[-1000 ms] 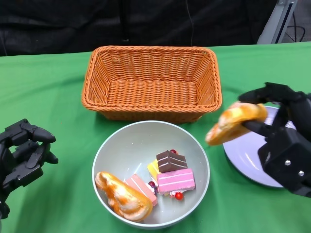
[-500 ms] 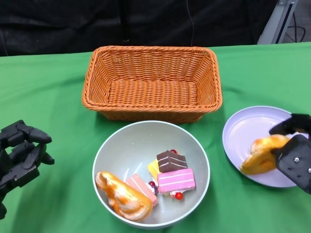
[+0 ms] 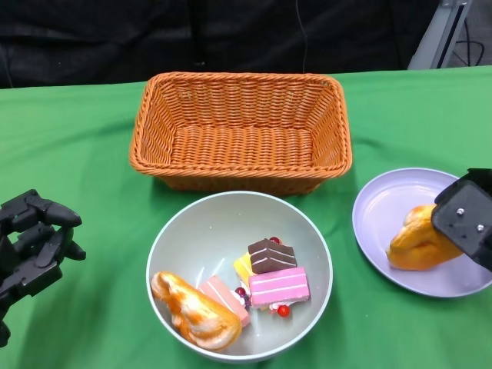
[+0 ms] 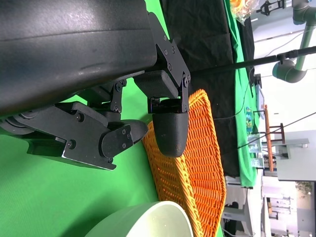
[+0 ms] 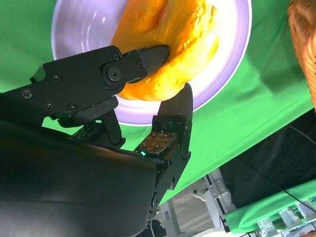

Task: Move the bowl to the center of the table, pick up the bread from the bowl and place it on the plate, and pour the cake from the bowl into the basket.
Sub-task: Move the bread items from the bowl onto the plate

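**Bread on the plate, right hand at it**

Right hand (image 3: 469, 223) low over the near right part of the tabletop (image 3: 69, 146), above the lilac plate (image 3: 384, 204). Only its boxy black back seen from the head; fingers hidden beneath it there. From the right wrist, fingers (image 5: 143, 57) on either side of the golden bread (image 3: 415, 242), tips against its crust, bread resting on the plate. Closed around the loaf, then, though hard to say how firmly.

Left hand (image 3: 31, 246) at the near left edge, above the green cloth, well apart from everything. Fingers curled partway inward, tips apart, nothing held. Wrist and forearm cut off by the frame edge.

Pale bowl (image 3: 173, 238) near the middle, just in front of the orange basket (image 3: 238, 127). Inside the bowl: a second bread (image 3: 192, 311) against the near left wall, a pink cake (image 3: 278, 286), a chocolate cake (image 3: 270, 255), another pink slice (image 3: 223, 296) partly under the loaf, a yellow piece mostly hidden behind the others. Small red bits among them, too small to identify.

From the left wrist, part of the bowl and much of the basket, the rest of the bowl cut off by the frame edge.
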